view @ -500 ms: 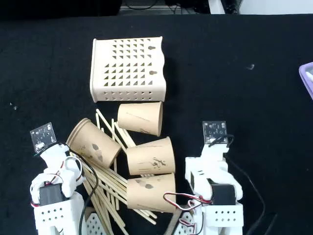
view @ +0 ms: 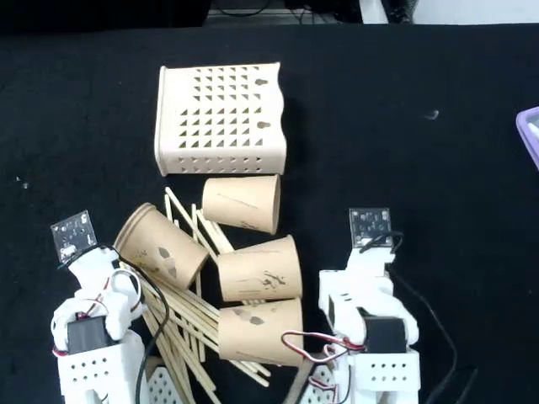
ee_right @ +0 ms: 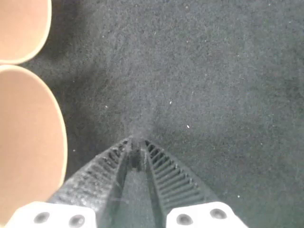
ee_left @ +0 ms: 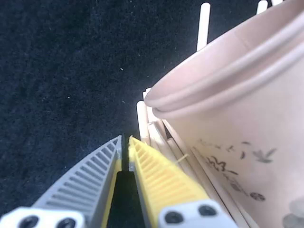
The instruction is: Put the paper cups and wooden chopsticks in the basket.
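Cups (view: 259, 269) lie on their sides on the black table (view: 421, 185), some on top of a pile of chopsticks (view: 181, 313). Close by, the basket (view: 221, 119) lies tipped over. Left gripper (ee_left: 124, 138) is squeezed closed on nothing, right beside one cup. Right gripper (ee_right: 137, 141) is closed too, holding nothing.

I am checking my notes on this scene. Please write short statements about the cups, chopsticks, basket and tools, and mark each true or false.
Four brown paper cups lie on their sides on the black cloth. True.
One cup is inside the cream perforated basket. False: all lie outside it.
The thin wooden chopsticks lie partly under cups. True.
The left tool grips a chopstick. False: it is shut on nothing, beside them.
The right tool is shut above bare cloth. True.
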